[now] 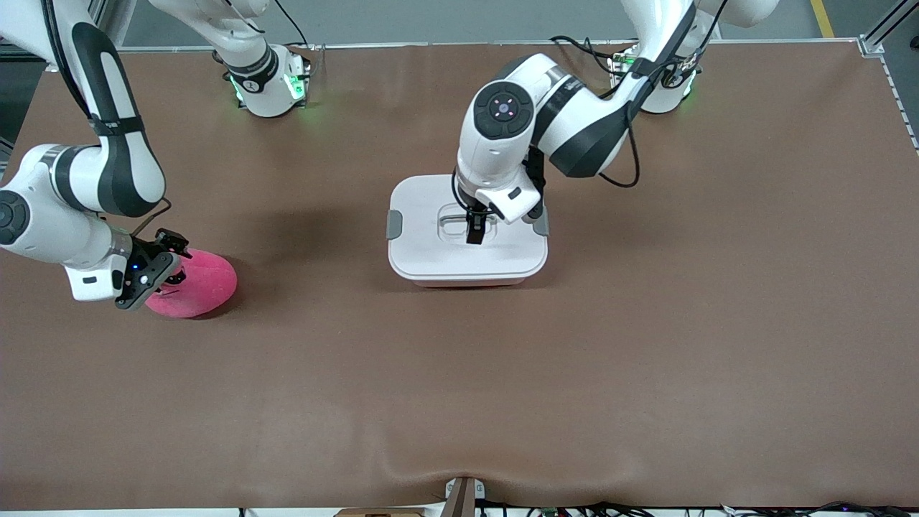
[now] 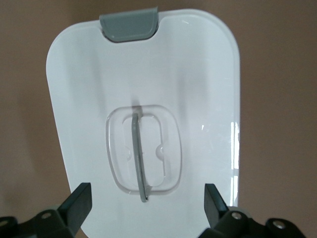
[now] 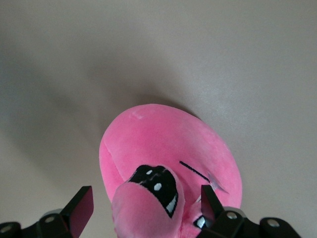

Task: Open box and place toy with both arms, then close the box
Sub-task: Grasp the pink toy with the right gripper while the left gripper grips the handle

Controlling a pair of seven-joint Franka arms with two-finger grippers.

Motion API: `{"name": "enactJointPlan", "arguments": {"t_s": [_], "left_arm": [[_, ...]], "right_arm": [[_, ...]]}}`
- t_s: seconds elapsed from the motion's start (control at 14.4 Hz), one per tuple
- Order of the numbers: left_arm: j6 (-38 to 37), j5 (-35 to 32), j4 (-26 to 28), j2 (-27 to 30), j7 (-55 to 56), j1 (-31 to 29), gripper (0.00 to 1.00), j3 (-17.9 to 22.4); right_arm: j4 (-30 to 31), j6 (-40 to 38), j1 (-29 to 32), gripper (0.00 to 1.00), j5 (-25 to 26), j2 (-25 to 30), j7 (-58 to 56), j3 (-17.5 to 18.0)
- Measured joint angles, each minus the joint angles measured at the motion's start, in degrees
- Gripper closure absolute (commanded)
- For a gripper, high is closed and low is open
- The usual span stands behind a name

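The box [image 1: 431, 251] stands shut in the middle of the table, a pale pink tub under a white lid [image 2: 198, 74] with grey side clips [image 2: 130, 26]. My left gripper [image 1: 475, 228] hangs open well above the lid's recessed handle [image 2: 138, 153], and its fingers [image 2: 79, 201] are wide apart but not yet on either side of the handle. The bright pink toy [image 1: 204, 283] lies on the table toward the right arm's end, slightly nearer the front camera than the box. My right gripper [image 1: 154, 271] is down at the toy [image 3: 163, 144], open, with its fingers [image 3: 81, 206] straddling the part with the eyes.
Brown cloth [image 1: 502, 373] covers the table. The two arm bases [image 1: 269, 86] stand along the edge farthest from the front camera. A small bracket [image 1: 459, 495] and cables sit at the edge nearest it. A metal frame rail [image 1: 894, 86] borders the left arm's end.
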State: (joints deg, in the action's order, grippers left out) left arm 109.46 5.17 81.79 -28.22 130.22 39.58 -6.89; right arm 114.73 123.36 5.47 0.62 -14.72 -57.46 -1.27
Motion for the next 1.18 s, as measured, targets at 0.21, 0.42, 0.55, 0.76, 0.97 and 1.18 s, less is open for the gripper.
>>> {"name": "enactJointPlan", "arguments": {"t_s": [0.21,0.42,0.55,0.76,0.97,1.18], "left_arm": [[0.3,-1.5,0.0,-1.5,4.2,1.3,0.00,0.0],[0.4,-2.0,0.0,-2.3,4.9,1.9,0.00,0.0],[0.4,-2.1,0.0,-2.8,4.9,1.9,0.00,0.1],[0.7,-2.1,0.7,-4.1,4.9,1.9,0.00,0.1],[1.9,-2.1,1.7,-4.8,6.0,1.9,0.22,0.1],[3.0,-2.1,2.0,-5.3,7.2,2.4,0.80,0.1]], "right_arm": [[0.0,-0.9,0.0,1.00,0.0,-0.3,-0.1,0.0],[0.0,-1.5,0.0,1.00,0.0,-0.3,-0.1,0.0],[-0.3,-1.5,0.0,1.00,0.0,-0.3,-0.2,0.1],[-2.2,-1.9,-0.4,1.00,0.1,-0.2,-0.5,0.4],[-5.9,-2.0,-2.5,1.00,1.8,-0.2,-0.7,0.8],[-9.4,-2.4,-5.2,1.00,7.4,-0.2,-0.7,1.0]]}}
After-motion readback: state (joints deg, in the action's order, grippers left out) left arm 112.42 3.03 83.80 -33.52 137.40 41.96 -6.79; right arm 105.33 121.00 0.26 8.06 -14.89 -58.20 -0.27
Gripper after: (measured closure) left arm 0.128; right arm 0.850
